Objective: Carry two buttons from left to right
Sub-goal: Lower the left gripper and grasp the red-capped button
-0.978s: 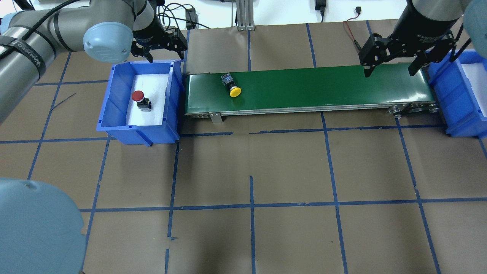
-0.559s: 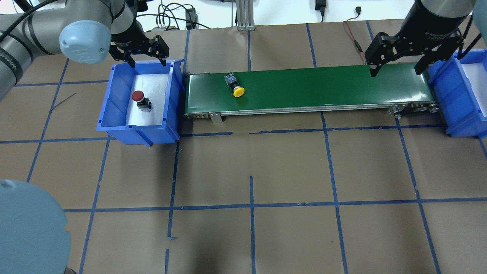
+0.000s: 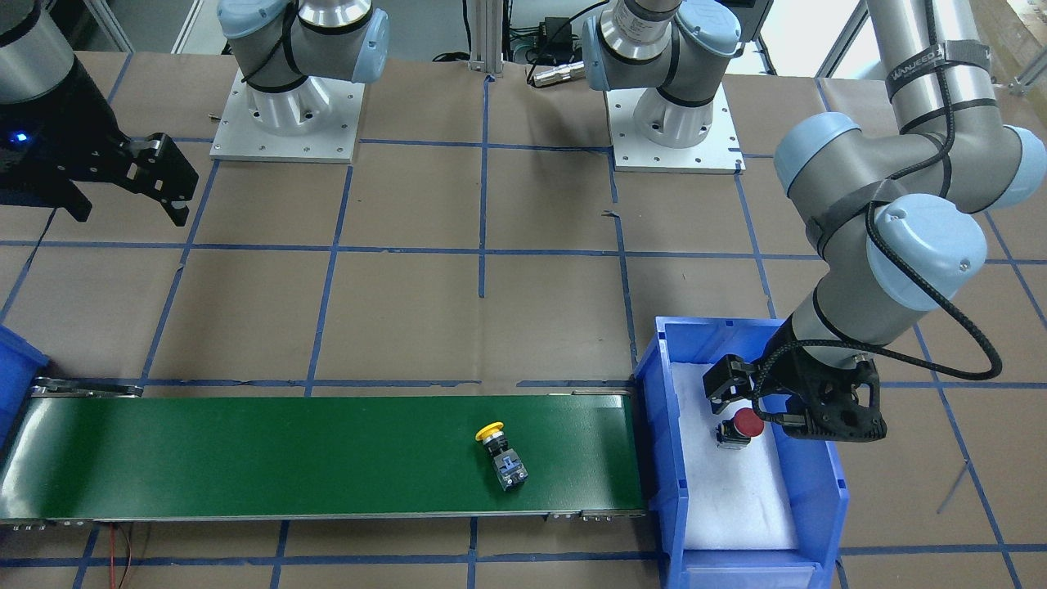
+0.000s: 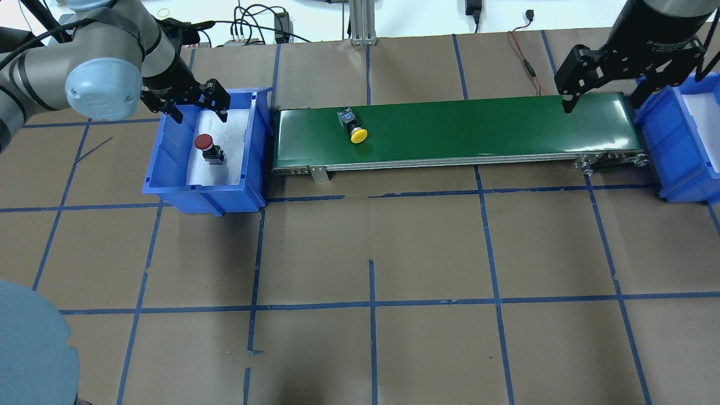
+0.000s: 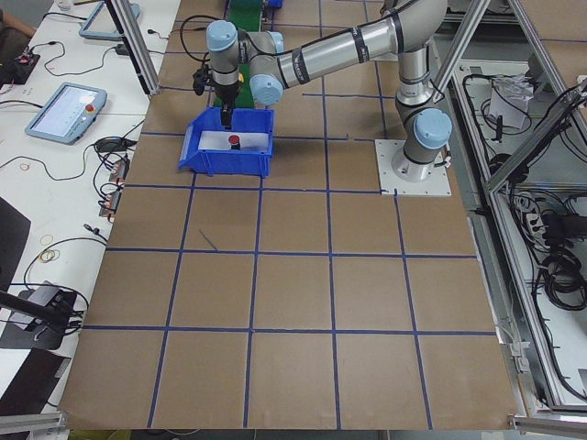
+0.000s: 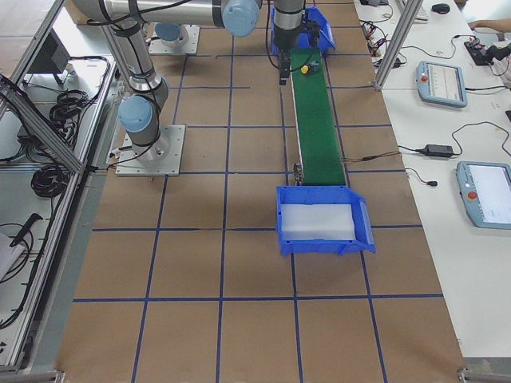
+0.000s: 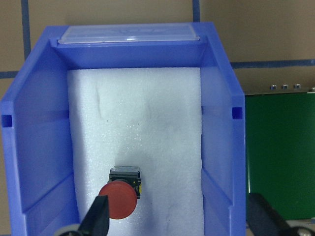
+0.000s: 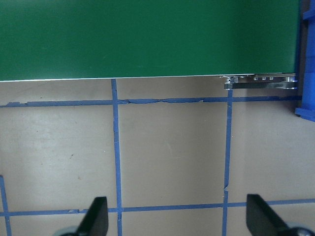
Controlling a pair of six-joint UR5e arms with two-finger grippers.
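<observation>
The red-capped button (image 4: 205,147) lies on white foam in the left blue bin (image 4: 164,160); it also shows in the front view (image 3: 743,425) and the left wrist view (image 7: 120,199). My left gripper (image 4: 199,115) is open and empty above the bin's far half, with the red button close to one finger (image 7: 98,216). The yellow-capped button (image 4: 354,128) lies on its side on the green conveyor belt (image 4: 478,126), in its left part (image 3: 501,454). My right gripper (image 4: 604,101) is open and empty above the table in front of the belt's right part.
A second blue bin (image 4: 678,140) with white foam stands at the belt's right end (image 6: 323,222). The brown table carries a blue tape grid (image 4: 371,304). Cables (image 4: 264,22) lie behind the belt.
The yellow button has travelled a little to the right on the belt. My left gripper moved left and forward, over the left bin. My right gripper shifted slightly right.
</observation>
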